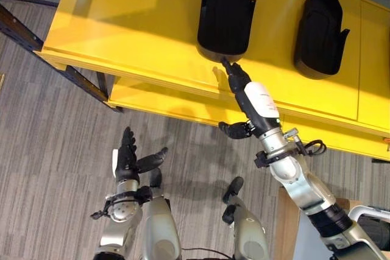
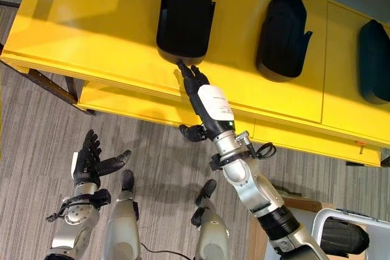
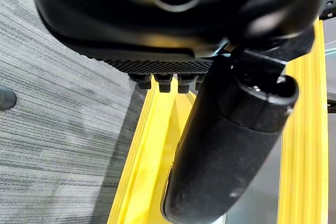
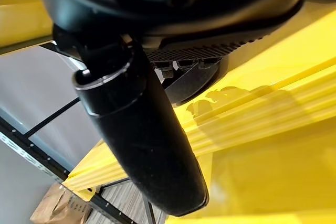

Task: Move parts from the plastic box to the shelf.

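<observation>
Two black moulded parts lie on the yellow shelf's top board: one at the middle, another to its right. A third dark part lies farther right. My right hand reaches over the shelf's front edge, open, its straight fingers pointing at the near end of the middle part and right at it. In the right wrist view that part's dark end shows just past the fingers. My left hand hangs low over the carpet in front of the shelf, open and holding nothing.
A lower yellow shelf board juts out under the top one. The shelf's dark steel frame runs out to the left. At the lower right stands a pale-rimmed box with a dark part in it. Grey striped carpet covers the floor.
</observation>
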Available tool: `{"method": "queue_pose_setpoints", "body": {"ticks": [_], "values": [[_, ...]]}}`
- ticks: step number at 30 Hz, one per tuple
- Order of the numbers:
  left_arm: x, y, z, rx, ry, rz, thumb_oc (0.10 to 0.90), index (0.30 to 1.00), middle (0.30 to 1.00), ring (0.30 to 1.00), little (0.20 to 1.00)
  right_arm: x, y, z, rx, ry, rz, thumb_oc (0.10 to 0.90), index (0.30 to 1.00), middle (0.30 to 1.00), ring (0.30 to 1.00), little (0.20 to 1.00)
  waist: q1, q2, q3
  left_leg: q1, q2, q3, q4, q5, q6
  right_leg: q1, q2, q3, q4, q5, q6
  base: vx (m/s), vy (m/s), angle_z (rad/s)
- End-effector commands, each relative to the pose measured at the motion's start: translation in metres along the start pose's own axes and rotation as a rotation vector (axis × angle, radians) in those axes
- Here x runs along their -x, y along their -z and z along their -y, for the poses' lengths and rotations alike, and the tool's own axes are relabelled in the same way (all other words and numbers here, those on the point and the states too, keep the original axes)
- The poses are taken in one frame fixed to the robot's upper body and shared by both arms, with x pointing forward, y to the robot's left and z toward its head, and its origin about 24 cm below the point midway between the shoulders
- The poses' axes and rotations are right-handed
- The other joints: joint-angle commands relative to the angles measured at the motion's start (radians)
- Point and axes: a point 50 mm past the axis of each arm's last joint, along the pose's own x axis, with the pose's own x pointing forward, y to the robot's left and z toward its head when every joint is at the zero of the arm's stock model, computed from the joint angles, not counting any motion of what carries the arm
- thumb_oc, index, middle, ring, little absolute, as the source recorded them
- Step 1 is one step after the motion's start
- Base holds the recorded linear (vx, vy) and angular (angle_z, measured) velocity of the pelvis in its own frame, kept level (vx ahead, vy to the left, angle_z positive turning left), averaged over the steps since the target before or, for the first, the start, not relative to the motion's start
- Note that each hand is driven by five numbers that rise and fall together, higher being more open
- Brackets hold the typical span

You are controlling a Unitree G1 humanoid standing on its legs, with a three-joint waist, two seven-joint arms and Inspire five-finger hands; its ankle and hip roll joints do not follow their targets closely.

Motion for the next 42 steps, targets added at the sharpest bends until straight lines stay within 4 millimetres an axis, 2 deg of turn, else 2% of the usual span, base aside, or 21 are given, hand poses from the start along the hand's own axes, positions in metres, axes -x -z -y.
{"method": "queue_pose_setpoints", "body": {"ticks": [1, 12, 29, 42], "values": [[0.0, -0.031, -0.013, -0.019, -0.033, 0.168, 0.9, 1.0, 1.0, 1.0, 1.0, -0.018, -0.04, 0.035, 0.003, 0.135, 0.246, 0.9, 1.0, 1.0, 1.0, 1.0, -0.003, -0.039, -0.042, 0.015, 0.0, 0.031, 0.038, -0.091, 0.036, 0.052, -0.111, 0.017, 0.039, 0.002, 0.106, 0.0, 0.0, 0.0], [-0.001, -0.031, -0.012, -0.007, -0.042, 0.169, 0.9, 1.0, 1.0, 1.0, 1.0, -0.028, -0.023, 0.019, 0.063, 0.082, 0.16, 0.9, 1.0, 1.0, 1.0, 1.0, 0.011, -0.036, -0.039, 0.01, -0.002, 0.023, 0.037, -0.092, 0.038, 0.056, -0.11, 0.007, 0.039, -0.001, 0.106, 0.0, 0.0, 0.0], [0.0, -0.028, -0.006, 0.007, 0.009, 0.161, 0.9, 1.0, 1.0, 1.0, 1.0, -0.052, 0.002, 0.021, 0.231, 0.083, 0.051, 0.9, 1.0, 1.0, 1.0, 1.0, 0.041, -0.018, -0.02, -0.014, -0.01, 0.007, 0.054, -0.097, 0.043, 0.055, -0.115, -0.003, 0.047, 0.0, 0.104, 0.0, 0.0, 0.01], [-0.001, -0.028, 0.0, 0.022, 0.036, 0.159, 0.9, 1.0, 1.0, 1.0, 1.0, -0.061, 0.013, 0.003, 0.208, 0.016, -0.019, 0.9, 1.0, 1.0, 1.0, 1.0, 0.054, -0.005, -0.006, -0.027, -0.011, -0.003, 0.068, -0.102, 0.047, 0.052, -0.116, -0.006, 0.055, -0.006, 0.099, 0.0, 0.0, 0.01]]}}
